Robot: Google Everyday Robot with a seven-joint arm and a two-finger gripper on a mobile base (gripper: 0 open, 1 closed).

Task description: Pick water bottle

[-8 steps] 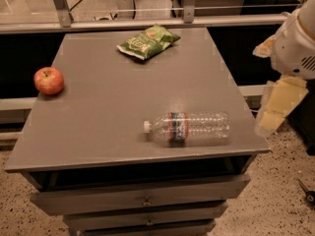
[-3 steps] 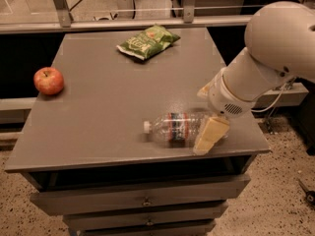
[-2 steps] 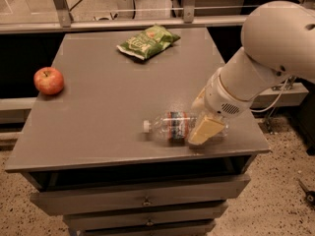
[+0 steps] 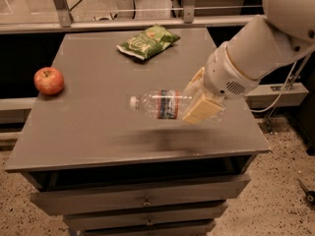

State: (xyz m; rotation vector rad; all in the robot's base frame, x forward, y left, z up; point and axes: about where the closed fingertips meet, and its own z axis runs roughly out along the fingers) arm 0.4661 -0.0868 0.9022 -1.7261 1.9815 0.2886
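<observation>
The water bottle (image 4: 162, 103), clear ribbed plastic with a white cap pointing left and a red-blue-white label band, hangs level in the air above the grey table (image 4: 88, 127). Its shadow lies on the tabletop below it. My gripper (image 4: 201, 98) comes in from the right on a white arm and is shut on the bottle's right half, one cream finger (image 4: 203, 109) in front of it and one behind.
A red apple (image 4: 48, 80) sits at the table's left edge. A green chip bag (image 4: 147, 41) lies at the back middle. Drawers sit below the tabletop at the front. A rail and window run behind the table.
My gripper closed on the bottle, which lay on the table near the front right, and lifted it off the surface. The bottle now floats higher with its shadow beneath.
</observation>
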